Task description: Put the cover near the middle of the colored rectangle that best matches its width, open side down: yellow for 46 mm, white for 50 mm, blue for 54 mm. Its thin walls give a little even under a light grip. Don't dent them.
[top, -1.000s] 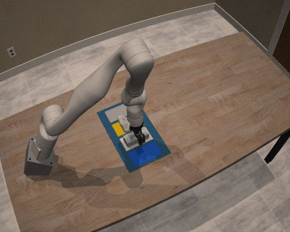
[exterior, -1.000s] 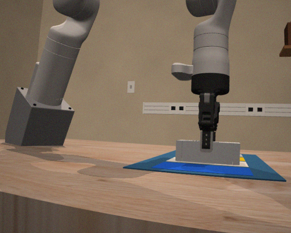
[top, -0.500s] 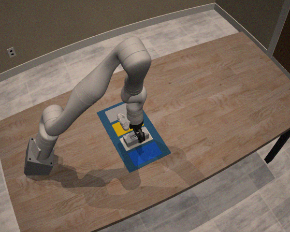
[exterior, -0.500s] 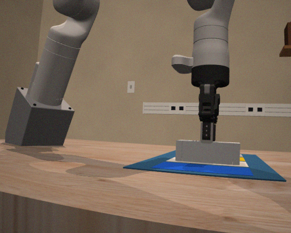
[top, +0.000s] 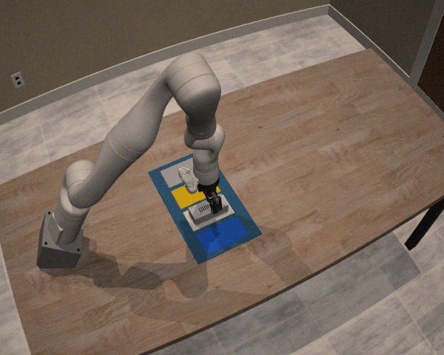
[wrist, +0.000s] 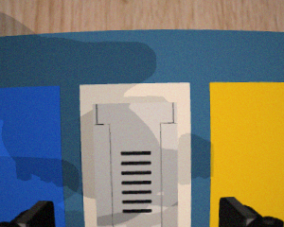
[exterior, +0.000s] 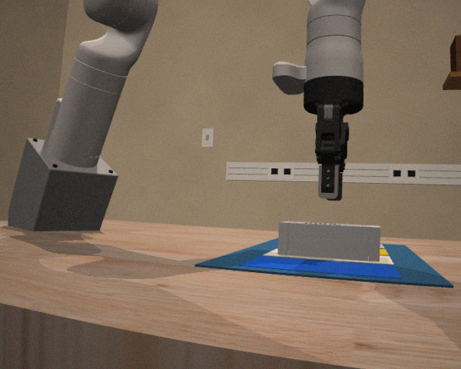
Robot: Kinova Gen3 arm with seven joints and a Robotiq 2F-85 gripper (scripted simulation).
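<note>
The grey cover [top: 204, 211] with dark vent slots sits on the white rectangle [top: 209, 215], closed top up, near its middle. In the wrist view the cover [wrist: 134, 165] lies within the white rectangle [wrist: 134, 151], between the blue rectangle [wrist: 24, 151] and the yellow rectangle [wrist: 251, 151]. My gripper [exterior: 329, 194] is open and empty, raised clear above the cover [exterior: 329, 241]. Its fingertips show at the lower corners of the wrist view [wrist: 134, 219], well apart on either side of the cover.
A dark blue mat [top: 203, 206] carries the rectangles, with a grey patch [top: 173, 175] at its far end. The arm's base [top: 59, 244] stands at the table's left. The table's front edge is near the mat.
</note>
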